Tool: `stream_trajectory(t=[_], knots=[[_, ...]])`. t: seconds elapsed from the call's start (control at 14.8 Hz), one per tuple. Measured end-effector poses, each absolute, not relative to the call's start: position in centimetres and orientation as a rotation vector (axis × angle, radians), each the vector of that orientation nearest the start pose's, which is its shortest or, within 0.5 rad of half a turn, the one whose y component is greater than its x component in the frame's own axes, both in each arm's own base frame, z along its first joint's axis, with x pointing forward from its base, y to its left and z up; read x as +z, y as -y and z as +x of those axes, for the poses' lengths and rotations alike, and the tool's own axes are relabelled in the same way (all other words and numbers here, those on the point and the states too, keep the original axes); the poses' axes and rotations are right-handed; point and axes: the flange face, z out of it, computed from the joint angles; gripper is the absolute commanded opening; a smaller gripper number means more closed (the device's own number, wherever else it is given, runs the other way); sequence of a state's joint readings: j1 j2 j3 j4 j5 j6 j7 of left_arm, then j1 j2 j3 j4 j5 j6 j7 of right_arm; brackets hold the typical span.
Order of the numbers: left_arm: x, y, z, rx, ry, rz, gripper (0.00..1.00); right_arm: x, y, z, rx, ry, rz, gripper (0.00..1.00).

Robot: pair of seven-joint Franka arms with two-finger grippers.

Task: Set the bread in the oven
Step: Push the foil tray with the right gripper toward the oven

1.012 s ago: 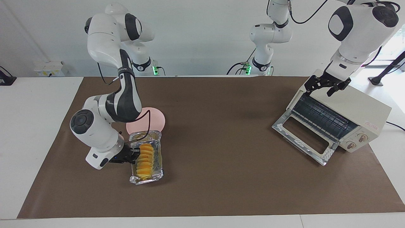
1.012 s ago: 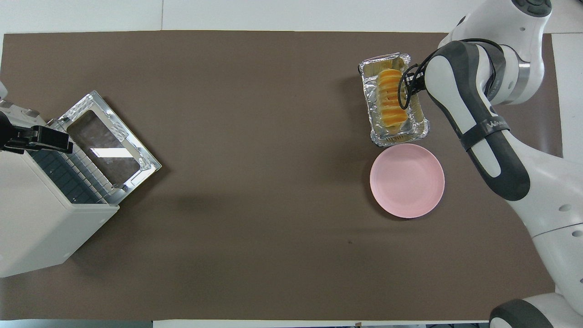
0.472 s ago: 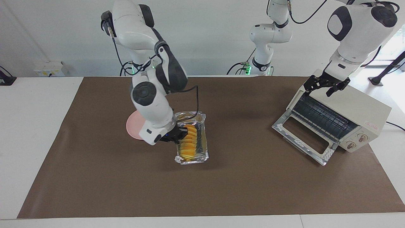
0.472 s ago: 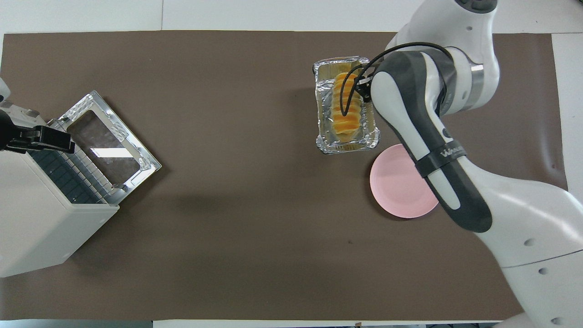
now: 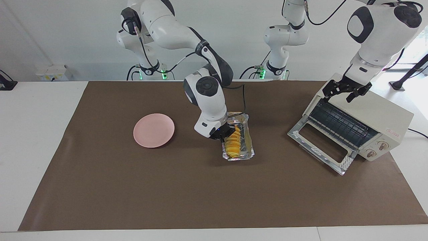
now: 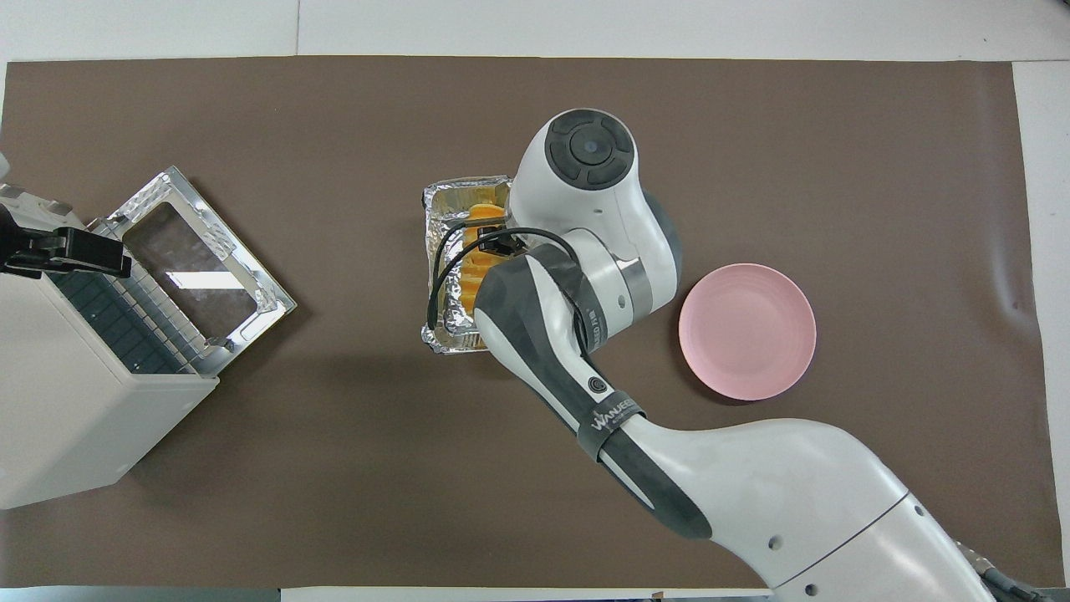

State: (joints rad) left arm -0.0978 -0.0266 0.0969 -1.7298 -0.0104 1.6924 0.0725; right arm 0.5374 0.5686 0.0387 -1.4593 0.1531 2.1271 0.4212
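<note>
Right gripper (image 5: 228, 135) fingers clamping crinkled foil tray (image 5: 248, 152), ridged bread (image 5: 233, 144) inside, left gripper (image 5: 345, 92) fingers open

A robotics lab: several white robot arms (image 5: 207, 97) mounted along a white table (image 5: 40, 110) under brown paper (image 5: 214, 194), cables trailing against a bare wall.

Non-task stuff on the table: a round pink plate (image 5: 153, 130) sits flat on the brown paper mat (image 5: 140, 187) toward the right arm's end, nothing on it. A crinkled silver foil tray (image 5: 249, 152) is held in the air over the middle of the mat, well apart from the plate, long side running away from the robots. The mat covers most of the white tabletop (image 5: 33, 134). There's a small white box (image 5: 51, 72) by the wall.
</note>
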Motion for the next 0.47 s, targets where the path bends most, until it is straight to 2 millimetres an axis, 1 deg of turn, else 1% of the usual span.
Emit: stream_trajectory(t=[0.07,0.2,0.47], knots=[[57.4,0.1,55.3,0.013,-0.114,-3.153,1.0,35.2,-39.4,59.4,-0.027,0.111,-2.957,0.0],[57.5,0.1,55.3,0.009,-0.114,-3.153,1.0,34.0,-39.4,58.3,-0.025,0.118,-2.962,0.0],[57.5,0.1,55.4,-0.007,-0.113,-3.152,1.0,33.4,-39.1,57.5,-0.028,0.118,-2.964,0.0]])
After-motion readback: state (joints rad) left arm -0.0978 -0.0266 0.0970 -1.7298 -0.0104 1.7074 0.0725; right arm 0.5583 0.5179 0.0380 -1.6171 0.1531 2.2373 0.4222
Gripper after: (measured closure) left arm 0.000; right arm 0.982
